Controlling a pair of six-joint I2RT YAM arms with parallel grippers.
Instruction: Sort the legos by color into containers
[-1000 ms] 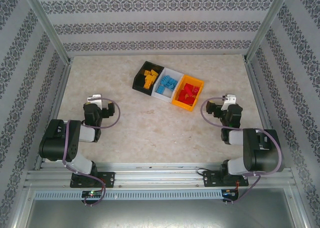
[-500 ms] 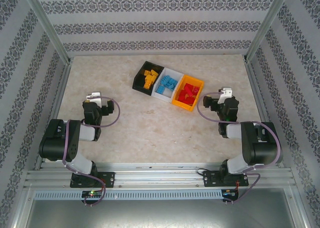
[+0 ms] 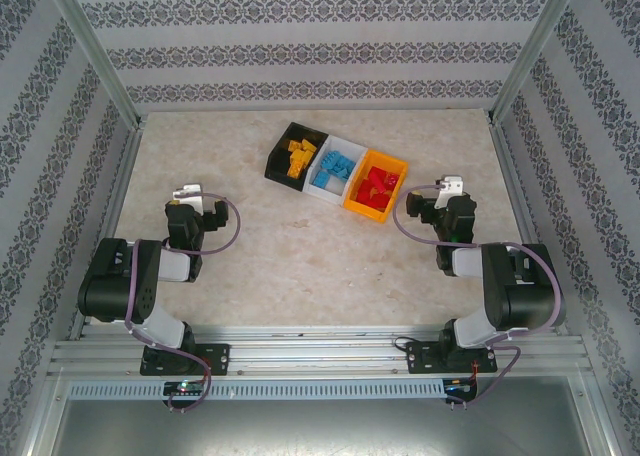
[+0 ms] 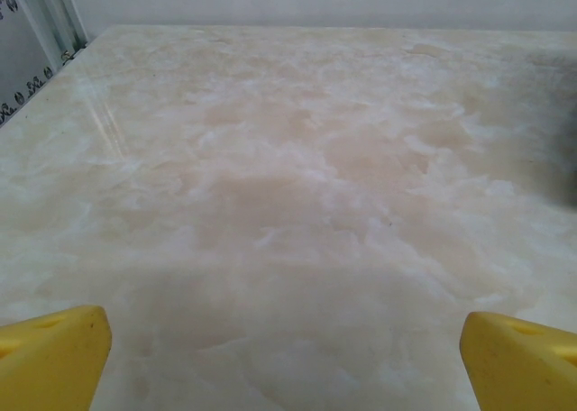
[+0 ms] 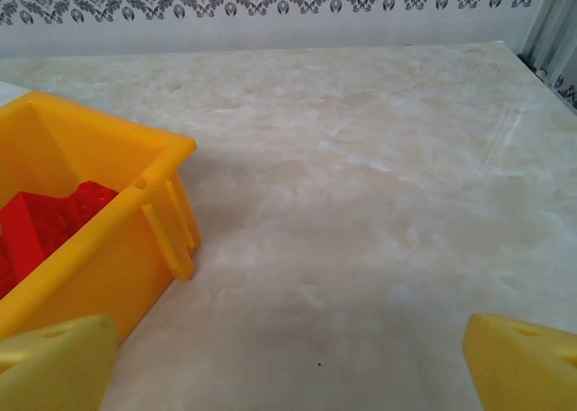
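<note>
Three containers stand in a slanted row at the table's far middle: a black bin (image 3: 272, 160) with yellow legos (image 3: 297, 156), a white bin (image 3: 345, 142) with blue legos (image 3: 335, 168), and an orange bin (image 3: 362, 208) with red legos (image 3: 377, 184). My left gripper (image 3: 189, 202) hovers well left of the bins, open, with bare table between its yellow fingertips (image 4: 54, 352). My right gripper (image 3: 449, 198) sits just right of the orange bin (image 5: 99, 258), open and holding nothing. Red legos (image 5: 45, 222) show inside that bin, left of the right gripper (image 5: 288, 361).
The marble-patterned tabletop (image 3: 300, 246) stretches between the two arms and the bins. Patterned walls and metal frame posts (image 3: 95, 51) close in the table on three sides. Both arm bases are bolted to the rail (image 3: 300, 356) at the near edge.
The right gripper has shifted slightly farther from its base, and the left gripper has stayed in place. Both stay open, and the bins and legos have not moved.
</note>
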